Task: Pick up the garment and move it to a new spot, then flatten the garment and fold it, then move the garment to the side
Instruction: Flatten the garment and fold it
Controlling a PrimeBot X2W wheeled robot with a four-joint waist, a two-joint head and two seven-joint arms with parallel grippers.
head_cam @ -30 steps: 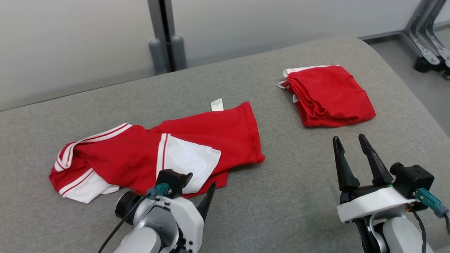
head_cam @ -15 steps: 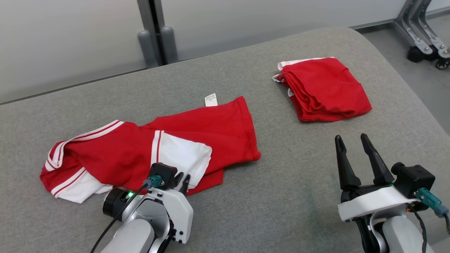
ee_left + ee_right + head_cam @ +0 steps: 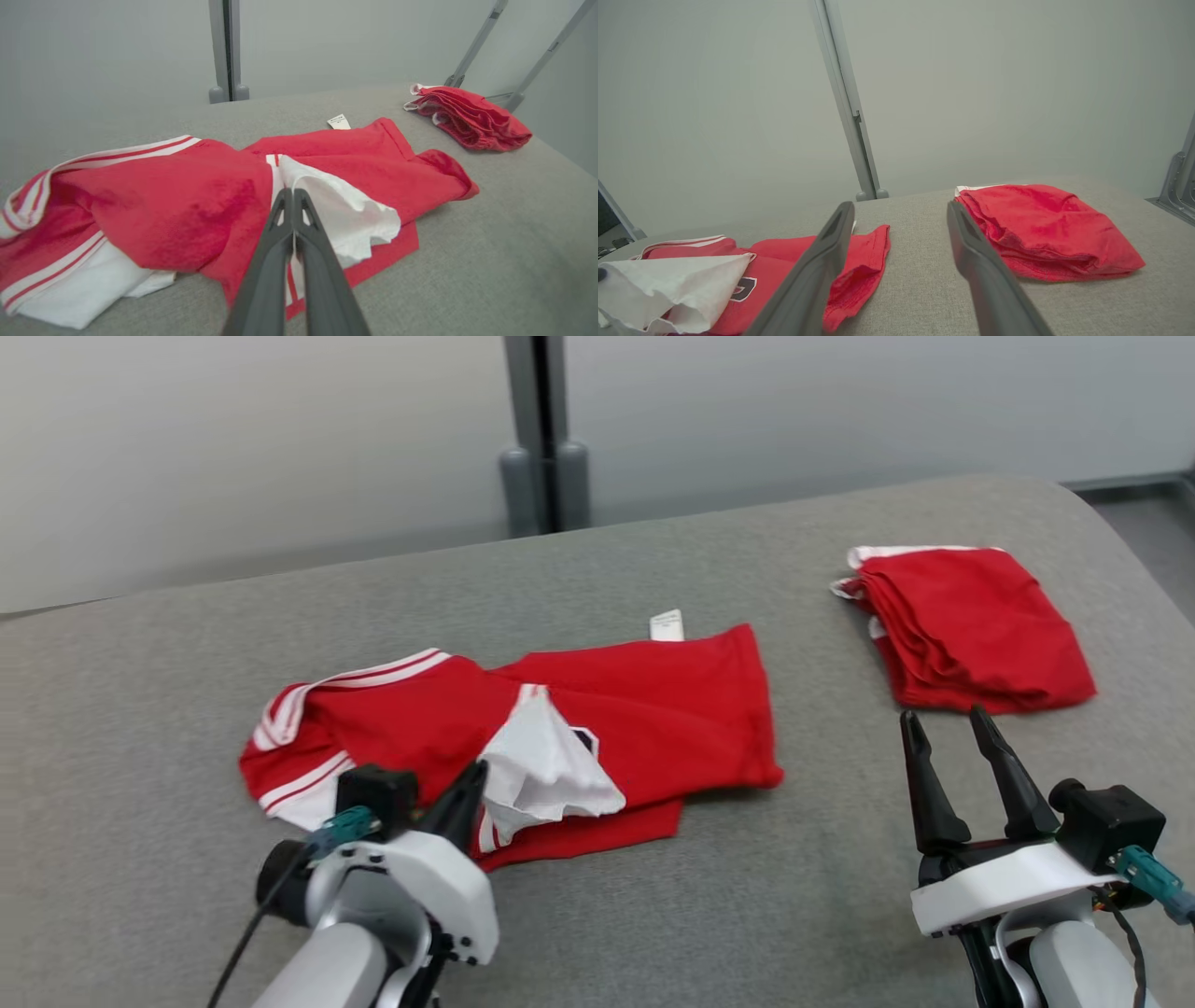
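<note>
Pinching garment [image 3: 672,709], left jaws newly closed.

The print on the label [image 3: 667,626] is too small to be read; the dark mark [image 3: 585,739] on the jersey [image 3: 672,709] is half covered by its raised white panel [image 3: 541,770]. Its striped end is cut off at the left wrist view's edge.

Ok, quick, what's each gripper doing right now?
Left gripper: jaws closed, pinching the red and white garment.
Right gripper: jaws open, holding nothing.
</note>
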